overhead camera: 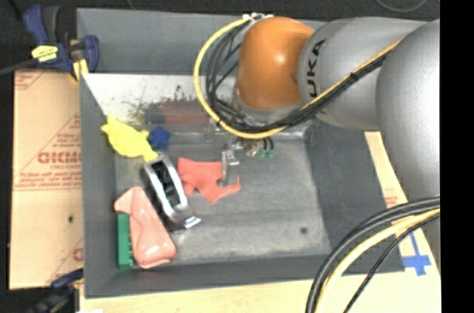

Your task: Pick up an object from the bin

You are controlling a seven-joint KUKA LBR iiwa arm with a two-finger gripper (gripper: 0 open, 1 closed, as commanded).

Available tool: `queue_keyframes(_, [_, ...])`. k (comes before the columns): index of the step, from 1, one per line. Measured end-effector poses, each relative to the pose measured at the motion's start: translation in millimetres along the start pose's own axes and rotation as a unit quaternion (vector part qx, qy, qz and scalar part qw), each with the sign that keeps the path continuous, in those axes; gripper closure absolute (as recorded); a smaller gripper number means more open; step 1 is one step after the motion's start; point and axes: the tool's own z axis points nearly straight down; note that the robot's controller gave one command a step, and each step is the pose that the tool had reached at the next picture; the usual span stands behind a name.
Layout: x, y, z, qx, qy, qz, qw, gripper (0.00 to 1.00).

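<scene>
My gripper (pixel 230 172) hangs under the orange wrist cover, its thin metal fingers reaching down onto a flat red piece (pixel 204 178) near the middle of the bin. The fingers touch the red piece's right part; how they stand I cannot make out. Just left of it lies a silver and black tape-dispenser-like tool (pixel 167 192), set diagonally.
A yellow toy (pixel 127 139) with a blue piece (pixel 158 137) lies at the back left. A pink soft object (pixel 147 226) and a green block (pixel 124 242) sit in the front left corner. The arm covers the bin's back right.
</scene>
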Motion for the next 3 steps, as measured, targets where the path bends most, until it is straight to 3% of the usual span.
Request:
queue_keyframes(1, [1.5,2,15,0.000,0.0005,-0.004,1.0000,0.00])
queue_keyframes(2, [10.1,-9,-3,-0.001,0.0074,-0.012,0.9999,0.00])
queue_keyframes(3, [13.1,-12,-5,0.001,-0.0093,-0.029,0.9995,0.00])
